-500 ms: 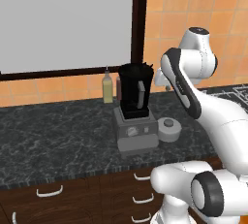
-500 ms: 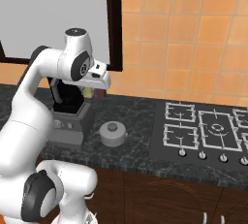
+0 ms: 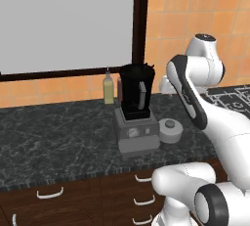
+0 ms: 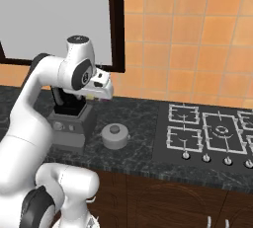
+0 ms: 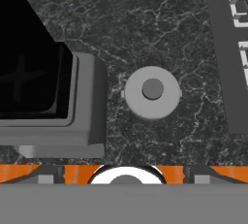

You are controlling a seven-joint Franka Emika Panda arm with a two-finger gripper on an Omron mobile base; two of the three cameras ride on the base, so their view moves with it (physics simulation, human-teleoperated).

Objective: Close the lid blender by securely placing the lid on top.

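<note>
Leftmost in the left base view stood a yellow bottle (image 3: 108, 91) against the orange tiled wall (image 3: 168, 22), under a large grey window pane (image 3: 66, 22) with a dark frame. Just to its right, a dark bottle (image 3: 119, 89) showed partly behind the blender (image 3: 137, 107). That blender sat on the dark marbled desk (image 3: 53, 132): a black translucent jar with a side handle on a boxy grey base with a round dial, its top uncovered. Right of the base, close beside it but apart, the lid (image 3: 170, 130) lay flat on the desk, a round light-grey cap with a small raised knob at its centre. Farther right, a gas hob (image 4: 210, 132) with pale grey grates and a row of knobs was set into the desk in the right base view, well apart from the lid (image 4: 115, 136). Below the desk edge ran dark wooden drawers with pale handles (image 3: 50, 192).

From the hand view, the blender (image 5: 43, 97) took up the left side, and the lid (image 5: 152, 92) sat near the middle, seen from straight above, with bare desk (image 5: 145, 29) all round it. The white arm reached over the blender, and its hand hung above the desk between jar and lid in the right base view. The claw was spread, since its tips were far apart at the bottom edge of the hand view
</note>
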